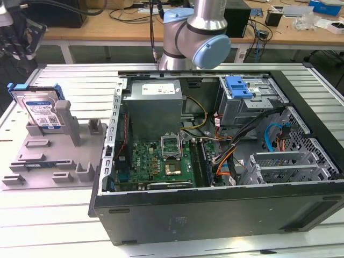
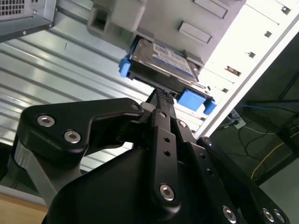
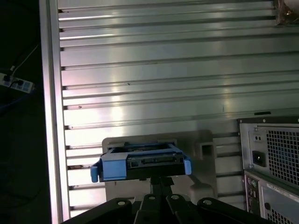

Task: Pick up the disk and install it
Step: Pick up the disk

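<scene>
Disk (image 1: 40, 110), flat silver metal framed in blue plastic, is standing in the grey fixture (image 1: 48, 156). The black pincer (image 2: 160, 95) is hovering near it, fingers together.

The ribbed aluminium worktop (image 1: 59, 236) catches bright streaks of reflected light. Beyond its far edge stands a wooden desk (image 1: 107, 32) strewn with black cables (image 1: 126, 13). Past the worktop's side edge, the dark floor (image 3: 21, 163) carries what looks like a power strip (image 3: 16, 84).

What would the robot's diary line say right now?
disk: resting in grey fixture, not picked up | pincer: shut, close to disk's edge | computer case: open
</scene>
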Action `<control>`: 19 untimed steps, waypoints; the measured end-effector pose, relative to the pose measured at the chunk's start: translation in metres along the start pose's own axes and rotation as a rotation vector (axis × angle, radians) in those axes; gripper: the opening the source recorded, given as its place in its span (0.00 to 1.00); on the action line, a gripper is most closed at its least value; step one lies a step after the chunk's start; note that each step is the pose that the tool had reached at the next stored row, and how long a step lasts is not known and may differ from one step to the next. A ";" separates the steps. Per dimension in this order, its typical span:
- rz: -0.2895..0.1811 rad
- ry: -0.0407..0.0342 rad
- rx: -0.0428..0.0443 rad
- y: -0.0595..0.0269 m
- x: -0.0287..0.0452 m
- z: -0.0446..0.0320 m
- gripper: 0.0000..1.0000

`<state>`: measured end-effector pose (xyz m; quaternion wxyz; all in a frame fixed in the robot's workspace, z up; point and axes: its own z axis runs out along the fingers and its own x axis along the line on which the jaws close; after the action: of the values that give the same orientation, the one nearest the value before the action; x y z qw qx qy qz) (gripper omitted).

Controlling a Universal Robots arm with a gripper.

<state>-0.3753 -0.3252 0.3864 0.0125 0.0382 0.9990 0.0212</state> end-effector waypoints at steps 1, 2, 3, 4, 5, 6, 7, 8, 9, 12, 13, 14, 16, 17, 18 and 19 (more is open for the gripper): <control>0.000 -0.0001 -0.0001 0.0008 0.0028 0.0001 0.11; 0.000 -0.0001 0.0000 0.0010 0.0040 0.0001 0.11; 0.000 -0.0001 0.0000 0.0010 0.0040 0.0001 0.11; 0.000 -0.0001 0.0000 0.0010 0.0040 0.0001 0.11; 0.000 0.0000 0.0001 0.0009 0.0040 0.0001 0.11; 0.000 0.0000 0.0002 0.0010 0.0040 0.0001 0.11; 0.000 0.0000 0.0002 0.0010 0.0040 0.0000 0.11; 0.000 -0.0001 0.0002 0.0009 0.0040 0.0001 0.11; 0.000 -0.0001 0.0002 0.0009 0.0040 0.0001 0.11; 0.000 0.0000 0.0004 0.0010 0.0040 0.0000 0.11; 0.000 -0.0001 0.0004 0.0010 0.0040 0.0000 0.11; 0.000 -0.0001 0.0004 0.0010 0.0040 0.0001 0.11; 0.000 -0.0001 0.0004 0.0009 0.0040 0.0001 0.11; -0.001 0.0000 0.0005 0.0009 0.0040 0.0001 0.11; -0.005 0.0002 0.0004 0.0010 0.0041 0.0001 0.11; -0.012 0.0009 0.0002 0.0010 0.0041 0.0002 0.11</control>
<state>-0.3793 -0.3239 0.3861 0.0122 0.0320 0.9992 0.0211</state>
